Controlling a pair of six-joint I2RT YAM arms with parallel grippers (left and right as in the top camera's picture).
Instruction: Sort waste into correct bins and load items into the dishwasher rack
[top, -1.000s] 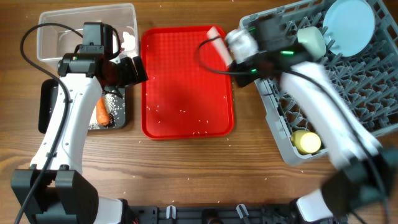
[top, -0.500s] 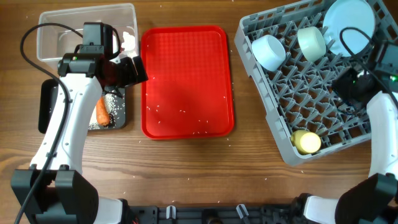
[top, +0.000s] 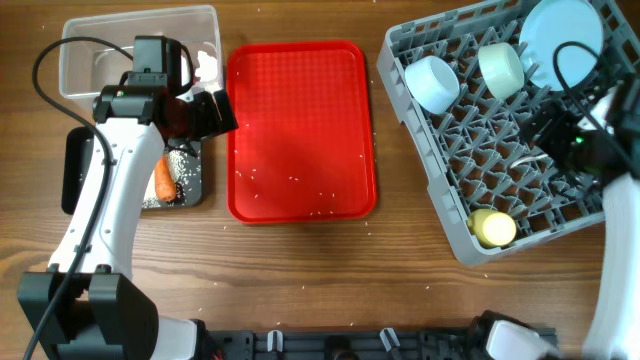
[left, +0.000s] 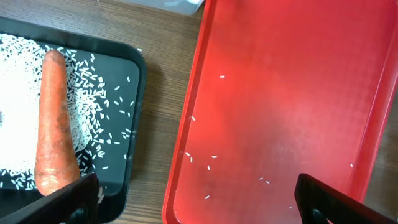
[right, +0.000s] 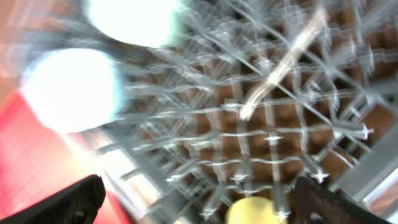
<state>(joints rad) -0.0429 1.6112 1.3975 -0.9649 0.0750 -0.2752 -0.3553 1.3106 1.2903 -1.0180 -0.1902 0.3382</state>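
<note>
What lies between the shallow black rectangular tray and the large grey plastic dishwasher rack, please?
The flat red serving tray, dotted with white rice grains, as the overhead view shows.

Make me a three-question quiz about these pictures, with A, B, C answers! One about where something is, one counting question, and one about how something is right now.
1. Where is the carrot?
A. In the black tray
B. On the red tray
C. In the clear tub

2. How many bowls sit in the rack?
A. One
B. Two
C. Four

3. The left end effector is:
A. Open
B. Shut on the carrot
C. Shut on a spoon

Answers:
1 A: it lies on rice in the black tray.
2 B: there is one pale blue bowl and one pale green.
3 A: its jaws stand wide apart, holding nothing.
</note>
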